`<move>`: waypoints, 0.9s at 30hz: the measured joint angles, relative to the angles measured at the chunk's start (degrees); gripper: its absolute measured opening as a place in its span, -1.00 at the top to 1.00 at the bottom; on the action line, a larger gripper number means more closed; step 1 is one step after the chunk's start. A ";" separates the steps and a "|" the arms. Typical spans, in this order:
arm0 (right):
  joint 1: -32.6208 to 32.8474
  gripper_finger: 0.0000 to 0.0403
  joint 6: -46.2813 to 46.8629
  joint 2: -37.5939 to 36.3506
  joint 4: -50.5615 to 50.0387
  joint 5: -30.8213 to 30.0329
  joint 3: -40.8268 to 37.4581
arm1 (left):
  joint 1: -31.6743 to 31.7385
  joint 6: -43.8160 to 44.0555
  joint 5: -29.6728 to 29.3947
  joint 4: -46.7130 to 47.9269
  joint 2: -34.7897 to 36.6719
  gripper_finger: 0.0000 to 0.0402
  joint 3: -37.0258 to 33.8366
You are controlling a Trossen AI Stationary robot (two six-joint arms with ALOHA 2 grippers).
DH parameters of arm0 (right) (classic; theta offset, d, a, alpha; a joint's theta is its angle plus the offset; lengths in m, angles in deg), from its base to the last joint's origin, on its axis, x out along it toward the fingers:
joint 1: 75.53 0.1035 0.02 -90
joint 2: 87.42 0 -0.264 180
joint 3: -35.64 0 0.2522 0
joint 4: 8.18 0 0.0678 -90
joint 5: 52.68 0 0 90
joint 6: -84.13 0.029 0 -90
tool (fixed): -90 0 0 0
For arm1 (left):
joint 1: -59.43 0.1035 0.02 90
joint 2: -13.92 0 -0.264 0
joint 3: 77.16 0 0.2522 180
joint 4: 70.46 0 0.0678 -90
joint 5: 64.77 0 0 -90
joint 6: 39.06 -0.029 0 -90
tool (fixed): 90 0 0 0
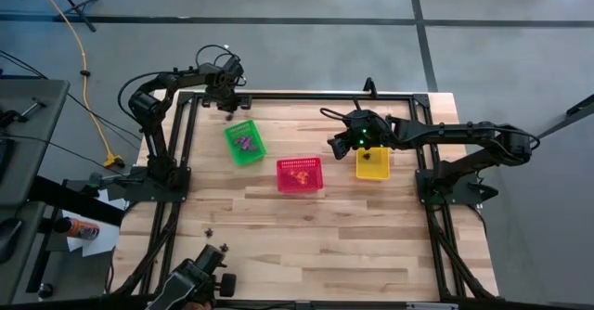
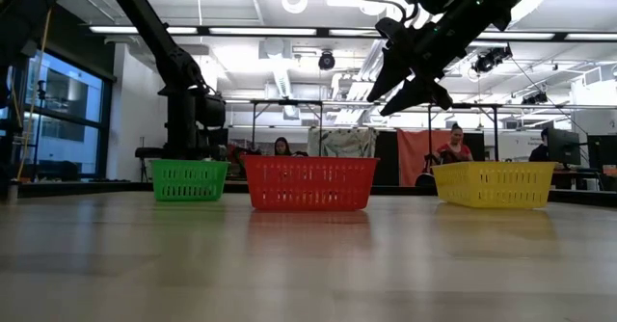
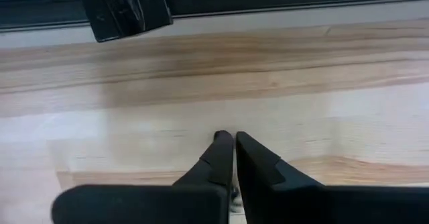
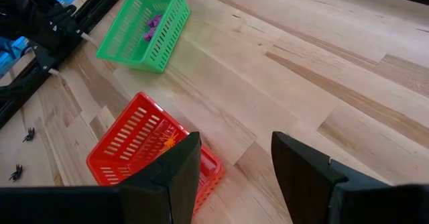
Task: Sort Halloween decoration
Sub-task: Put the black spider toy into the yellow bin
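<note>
Purple trinkets [image 4: 153,27] in green basket [image 4: 127,46]

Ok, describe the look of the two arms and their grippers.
Both arms are dark, jointed and slim, with black cables looping along them. The right gripper has two broad, flat black fingers; a green light glows near its wrist. The left gripper has matching black fingers tapering to pointed tips.

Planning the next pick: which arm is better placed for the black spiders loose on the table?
Probably left: the spiders lie on its side of the table, near its base, though the left jaws are shut. The right jaws hang open by the yellow basket, farther off.
</note>
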 joint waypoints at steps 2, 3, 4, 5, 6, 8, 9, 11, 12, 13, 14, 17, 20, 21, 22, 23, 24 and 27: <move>0.02 0.12 0.00 0.00 0.00 0.00 0.00 | 0.00 -0.08 -0.10 0.01 -0.02 0.96 0.00; 0.02 0.12 0.00 0.00 -0.02 0.00 0.00 | 0.00 -0.11 -0.14 0.00 -0.02 0.95 0.00; 0.01 0.12 0.00 0.00 -0.01 0.00 0.00 | 0.00 -0.14 -0.20 0.01 -0.02 0.96 0.00; 0.02 0.12 0.00 0.00 -0.02 0.00 0.00 | 0.00 -0.38 -0.23 0.01 -0.02 0.98 0.00; 0.02 0.12 0.00 0.00 -0.02 -0.02 0.00 | 0.01 -1.02 -0.21 0.03 -0.02 0.99 0.00; 0.02 0.12 0.00 0.00 -0.01 0.00 0.00 | 0.05 -2.48 0.03 0.24 -0.09 0.99 0.24; 0.00 0.12 0.00 0.00 -0.02 0.00 0.00 | 0.07 -2.97 0.05 0.54 -0.11 0.99 0.51; 0.02 0.12 0.00 0.00 -0.01 -0.02 0.00 | 0.18 -4.01 -0.25 1.12 0.11 1.00 1.10; 0.01 0.12 0.00 0.00 -0.02 -0.02 0.00 | 0.28 -4.50 -0.71 1.22 0.47 1.00 1.55; 0.02 0.12 0.00 0.00 0.00 -0.02 0.00 | 0.33 -4.82 -1.34 1.03 1.01 1.00 2.24; 0.02 0.12 0.00 0.00 -0.02 -0.02 0.00 | 0.33 -5.36 -2.09 1.00 1.81 1.00 3.08; -0.02 0.12 0.00 0.00 0.00 -0.02 0.00 | 0.42 -6.52 -4.28 3.03 2.88 1.00 4.50; -0.02 0.12 0.00 0.00 0.00 -0.03 0.00 | 0.56 -6.01 -4.96 5.22 2.69 0.96 4.36; -0.02 0.12 0.00 0.00 0.00 -0.04 0.00 | 0.61 -5.71 -4.95 5.19 2.48 0.94 4.48; -0.02 0.12 0.03 0.00 0.00 -0.02 0.00 | 0.62 -5.67 -4.68 5.43 2.09 0.91 4.50; -0.02 0.12 0.24 0.00 0.00 -0.04 0.00 | 0.63 -5.70 -3.88 6.22 1.58 0.88 4.50; -0.02 0.12 0.31 0.00 0.00 -0.02 0.00 | 0.63 -5.69 -2.91 7.04 1.13 0.85 4.43; -0.02 0.12 0.42 0.00 0.00 -0.04 0.00 | 0.63 -6.37 -0.47 8.03 -0.14 0.71 4.46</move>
